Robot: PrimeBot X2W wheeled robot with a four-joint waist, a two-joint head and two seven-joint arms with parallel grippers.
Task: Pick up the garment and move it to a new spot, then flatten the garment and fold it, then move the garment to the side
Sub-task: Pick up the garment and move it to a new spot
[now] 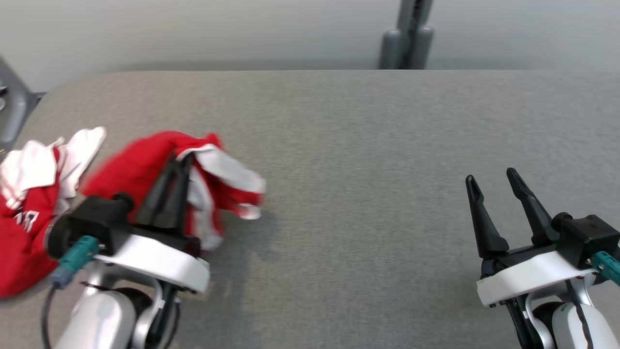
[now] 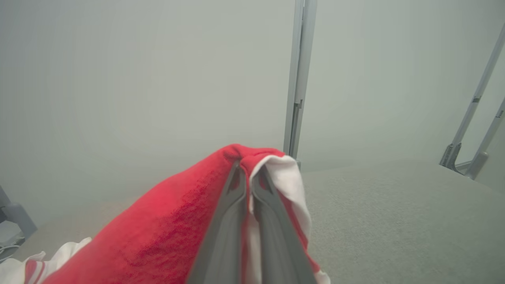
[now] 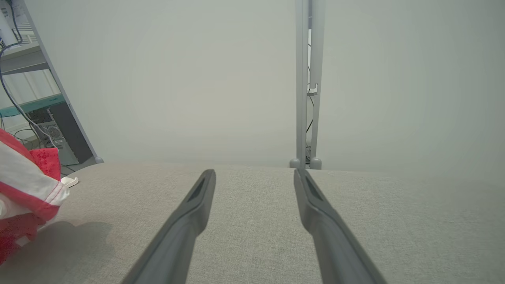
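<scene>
Garment [image 1: 126,169], red and white, hangs bunched over the left end of the worktop [image 1: 363,145]. The left hand [image 1: 180,159] pinches one fold and holds it raised, likely for carrying; the right hand [image 1: 491,176] hovers spread, empty.

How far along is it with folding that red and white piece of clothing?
Barely started. Done: the left gripper is shut on the red and white garment, with it raised above the grey table. In hand: the move to a new spot; other clothing lies crumpled near the table's left edge. Left: flattening, folding and moving it aside. The right gripper is open, holding nothing.
</scene>
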